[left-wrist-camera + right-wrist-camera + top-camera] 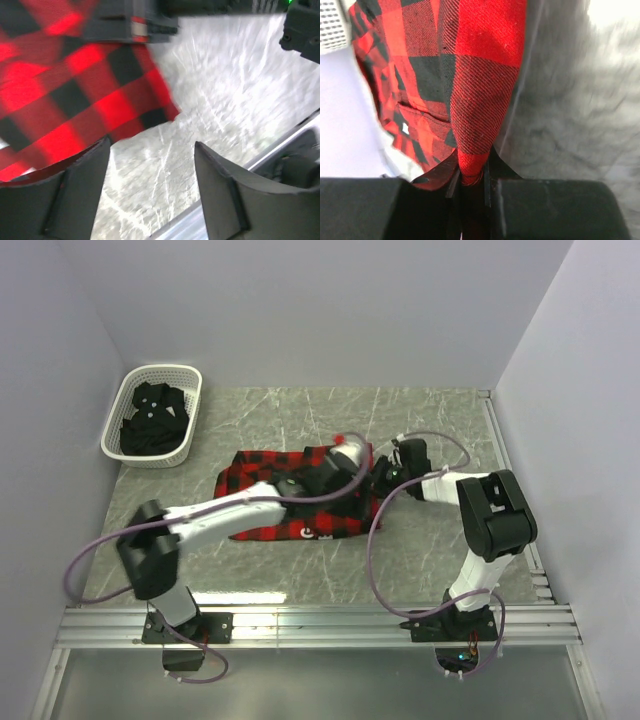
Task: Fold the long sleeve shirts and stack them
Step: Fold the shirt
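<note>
The red-and-black flannel shirt [255, 490] lies spread across the middle of the table. My right gripper [470, 175] is shut on a bunched fold of it [480, 90] at the shirt's right edge [380, 480]. Just on the near side of the right gripper, my left gripper [352, 462] is over the same edge. In the left wrist view the left gripper [150, 165] is open, with only bare tabletop between its fingers [80, 195]. The flannel [60, 90] lies up and to the left of them. The plain black shirt [152, 420] sits crumpled in the basket.
A white lattice basket [190, 390] stands at the back left corner of the marble-patterned table [440, 420]. Metal rails run along the near edge [320, 620] and the right side [500, 440]. Grey walls enclose the table on the left, back and right.
</note>
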Motion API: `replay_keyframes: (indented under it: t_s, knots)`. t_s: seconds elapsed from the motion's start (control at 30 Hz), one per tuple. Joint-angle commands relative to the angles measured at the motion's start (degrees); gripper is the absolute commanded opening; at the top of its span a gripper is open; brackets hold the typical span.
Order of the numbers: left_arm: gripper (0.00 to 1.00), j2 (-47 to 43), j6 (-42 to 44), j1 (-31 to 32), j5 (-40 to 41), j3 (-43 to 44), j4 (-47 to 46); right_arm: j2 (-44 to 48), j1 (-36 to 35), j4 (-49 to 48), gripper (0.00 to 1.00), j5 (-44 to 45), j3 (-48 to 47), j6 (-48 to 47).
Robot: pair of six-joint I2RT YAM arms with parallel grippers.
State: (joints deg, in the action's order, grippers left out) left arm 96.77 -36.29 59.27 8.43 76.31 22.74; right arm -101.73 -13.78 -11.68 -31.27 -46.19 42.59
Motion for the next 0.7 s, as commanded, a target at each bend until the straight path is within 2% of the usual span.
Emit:
replay_keyframes:
  t_s: [0.0,0.07,0.2,0.27,0.3,0.43,0.5,0.57,0.67]
  knots:
    - [0.75,-10.3,-1.9,-7.0,-2.3,-3.7,-1.4,2.1,0.9,16.5,0.0,4.8,-8.2,-12.9]
    - [0.79,-15.4,-2.1,-10.7,-1.7,-8.0,-1.1,1.0,0.9,23.3,0.0,7.1,-11.4,-15.9]
    - [0.8,-22.1,-2.6,-23.9,-0.1,-15.8,-0.3,-1.6,0.9,34.1,0.0,11.0,-22.4,-24.0]
    - [0.8,-25.0,-2.6,-28.4,-1.4,-20.8,-1.5,-3.0,0.9,39.6,0.0,13.2,-28.0,-27.1]
    - [0.81,-25.6,-2.7,-32.7,-2.4,-23.9,-2.0,-3.5,0.9,41.4,0.0,14.0,-29.7,-28.0]
    - [0.8,-26.2,-4.5,-43.4,-12.9,-29.9,-6.8,-5.1,0.4,49.4,0.0,19.4,-37.6,-32.7]
    - [0.78,-24.9,-6.4,-47.7,-20.6,-32.4,-10.1,-6.1,-0.3,51.2,0.0,22.5,-41.4,-35.4]
    - [0.78,-23.2,-7.5,-48.8,-24.7,-33.3,-11.9,-7.2,-0.8,53.7,0.0,24.8,-44.0,-37.7]
    - [0.78,-20.8,-8.8,-49.0,-26.9,-33.6,-14.3,-8.2,-2.1,55.3,0.0,30.6,-47.6,-39.9]
